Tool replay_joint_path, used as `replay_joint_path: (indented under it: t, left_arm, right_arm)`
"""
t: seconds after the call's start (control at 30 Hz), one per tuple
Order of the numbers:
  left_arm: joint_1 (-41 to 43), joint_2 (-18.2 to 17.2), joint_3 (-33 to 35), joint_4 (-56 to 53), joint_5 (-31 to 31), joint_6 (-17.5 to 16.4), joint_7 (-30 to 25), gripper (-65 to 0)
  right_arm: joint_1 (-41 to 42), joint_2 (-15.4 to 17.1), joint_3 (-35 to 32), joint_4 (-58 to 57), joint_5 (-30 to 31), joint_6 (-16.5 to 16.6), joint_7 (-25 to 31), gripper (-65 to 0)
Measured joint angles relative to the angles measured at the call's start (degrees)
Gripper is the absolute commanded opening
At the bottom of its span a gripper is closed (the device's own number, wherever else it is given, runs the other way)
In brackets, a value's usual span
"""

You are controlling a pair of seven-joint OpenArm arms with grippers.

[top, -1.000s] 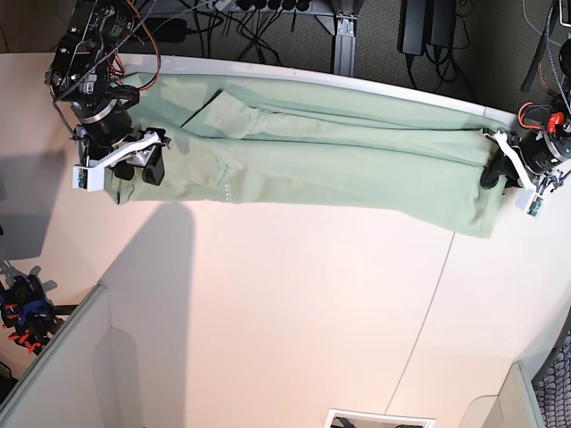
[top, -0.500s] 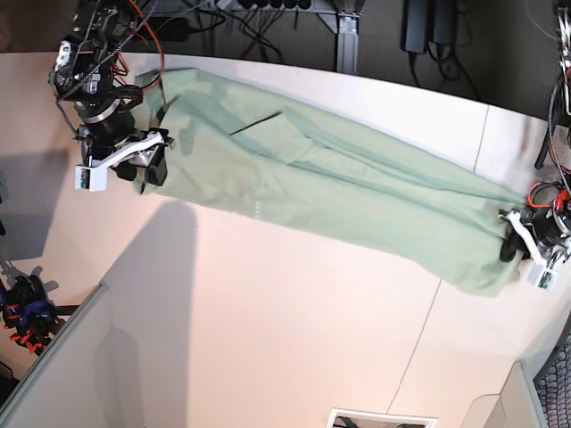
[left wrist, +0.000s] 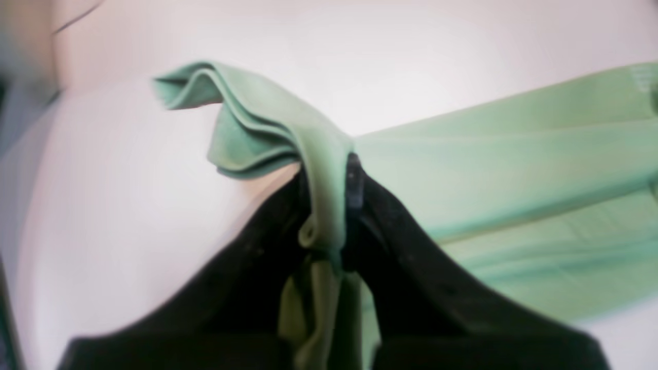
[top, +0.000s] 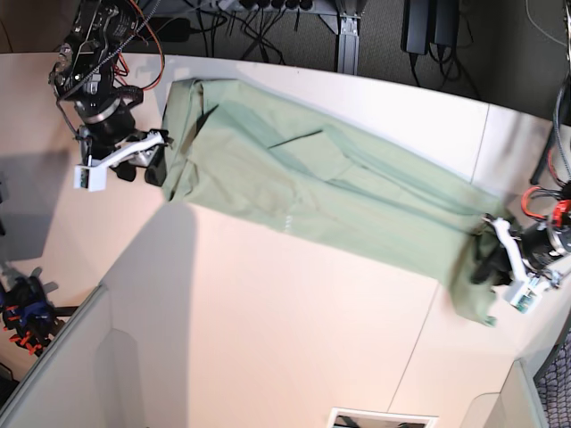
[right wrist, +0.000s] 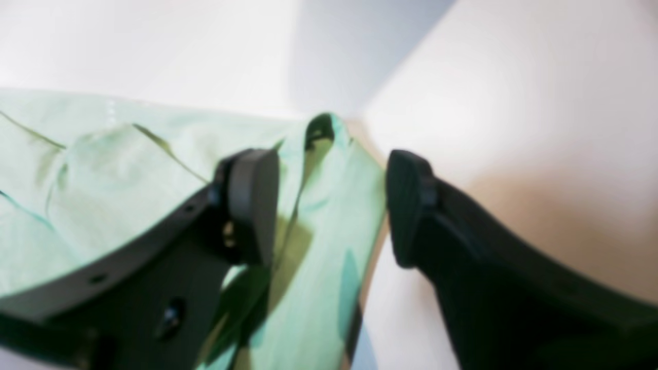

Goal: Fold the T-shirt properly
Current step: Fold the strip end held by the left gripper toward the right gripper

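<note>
Pale sage-green soft cloth T-shirt (top: 321, 192) is lying as a long lengthwise-folded band; crosswise folds remaining. Left fingers (left wrist: 331, 205) pinching its 4 o'clock end; right fingers (right wrist: 329, 205) gaping wide at 10 o'clock.

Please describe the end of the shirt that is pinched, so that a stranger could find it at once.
On the wide cream table, a long pale sage-green soft cloth T-shirt lies stretched diagonally. Follow it to its lower end at the base view's right, where the left gripper is shut on bunched folds. The other end lies flat between the right gripper's open jaws.
</note>
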Motion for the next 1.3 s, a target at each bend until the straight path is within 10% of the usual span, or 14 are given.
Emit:
replay_joint_path:
  t: [0.33, 0.47, 0.53, 1.0, 1.3]
  left_arm:
    - [3.4, 9.9, 19.0, 1.1, 16.4, -0.2, -6.3, -62.6]
    - [3.4, 11.3, 19.7, -1.8, 14.9, -0.2, -7.0, -27.3]
    - [3.4, 11.6, 19.7, -1.9, 13.4, -0.2, -7.0, -21.6]
    - [3.0, 11.8, 19.9, 7.8, -2.7, -4.0, -0.7, -21.7]
    - [3.2, 11.8, 19.8, 7.9, -2.8, -4.0, 0.2, -21.7]
  right_arm:
    - [0.0, 0.0, 0.0, 0.0, 0.0, 0.0, 0.0, -31.4]
    - [0.0, 0.0, 0.0, 0.0, 0.0, 0.0, 0.0, -31.4]
    - [0.0, 0.0, 0.0, 0.0, -0.1, 0.0, 0.0, -31.3]
    - [-5.2, -0.1, 6.2, -1.1, 1.7, -2.8, -3.2, -20.8]
    - [-6.7, -6.4, 5.9, -3.9, 6.1, -2.3, -3.1, -20.9]
